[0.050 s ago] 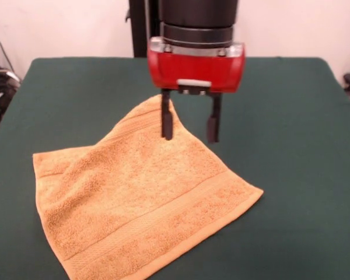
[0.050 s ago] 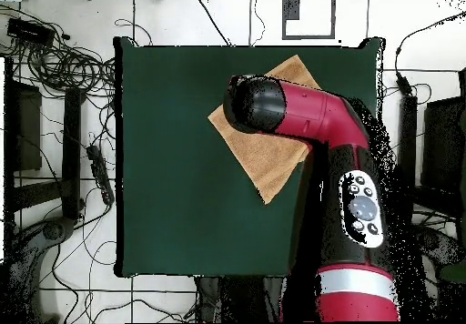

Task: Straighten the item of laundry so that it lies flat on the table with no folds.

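My gripper hangs straight down in the upper middle of the front view, its red housing level and its two dark fingers pointing at the tabletop. The fingers stand apart with a clear gap between them and nothing in it. One finger overlaps the far corner of the towel in the picture, but hangs well above it without touching; the other finger hangs over the towel's edge towards the right of the frame.

The orange-tan towel lies in the lower left half of the front view, turned like a diamond, with a woven band running along its near edge. Most of it lies spread on the green cloth, but a soft crease runs from the far corner towards the left corner.

In the overhead view my arm rises from the bottom edge along the right side of the tabletop, then bends sharply left, so that its black rounded end covers the middle of the towel, which lies in the upper right part of the green surface.
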Robot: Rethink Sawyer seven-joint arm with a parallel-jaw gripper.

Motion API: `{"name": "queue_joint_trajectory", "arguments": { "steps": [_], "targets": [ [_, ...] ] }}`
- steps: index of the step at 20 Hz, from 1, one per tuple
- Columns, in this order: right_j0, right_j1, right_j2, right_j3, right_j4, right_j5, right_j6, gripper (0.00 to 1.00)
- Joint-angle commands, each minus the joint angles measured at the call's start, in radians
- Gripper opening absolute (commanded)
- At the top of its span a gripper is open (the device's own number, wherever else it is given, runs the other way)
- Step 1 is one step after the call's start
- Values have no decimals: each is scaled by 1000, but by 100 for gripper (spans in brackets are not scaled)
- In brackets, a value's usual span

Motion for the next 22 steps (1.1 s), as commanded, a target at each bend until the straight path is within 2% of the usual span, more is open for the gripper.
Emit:
{"name": "queue_joint_trajectory", "arguments": {
  "steps": [1,9,22],
  "targets": [
    [74,132,6,73,67,-33,314,100],
    [80,214,4,49,105,-167,291,100],
    [103,302,-27,-61,170,-227,265,100]
  ]
}}
